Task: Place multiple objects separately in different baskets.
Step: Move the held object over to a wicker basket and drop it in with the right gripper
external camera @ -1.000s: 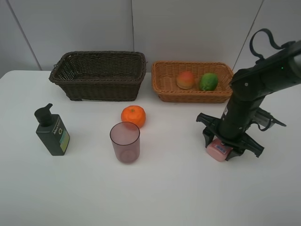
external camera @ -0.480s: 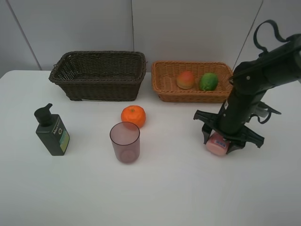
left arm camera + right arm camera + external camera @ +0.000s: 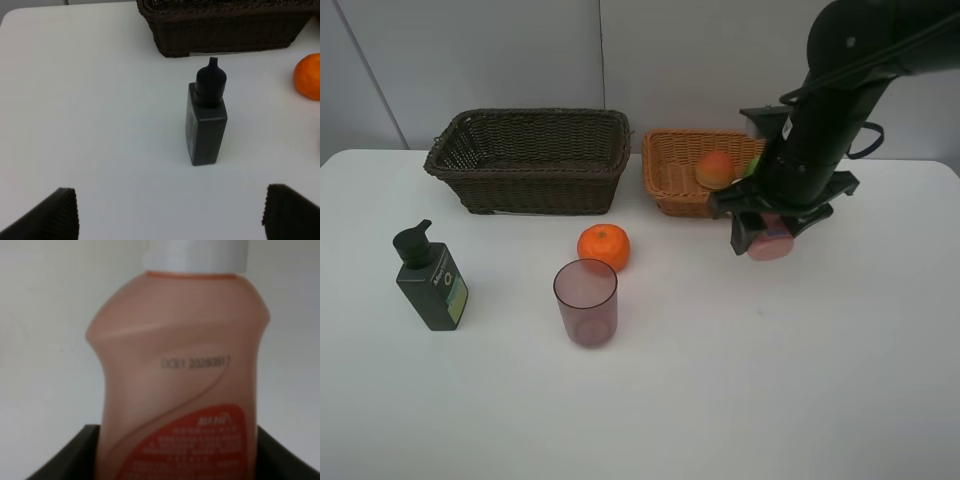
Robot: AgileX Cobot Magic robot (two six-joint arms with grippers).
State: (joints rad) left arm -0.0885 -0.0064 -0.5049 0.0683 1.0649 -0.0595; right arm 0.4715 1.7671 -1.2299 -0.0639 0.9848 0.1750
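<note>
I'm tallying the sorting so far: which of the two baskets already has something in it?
The light tan basket on the right: a peach lies in it. The dark brown basket beside it shows nothing inside.

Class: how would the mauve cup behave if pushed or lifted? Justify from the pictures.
The cup stands upright and looks empty: probably light, apt to tip if pushed near its rim. Its smooth translucent wall suggests plastic, likely slippery in a grip.

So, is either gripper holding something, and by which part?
The right gripper holds the small pink bottle by its lower body; the left gripper is open and empty.
</note>
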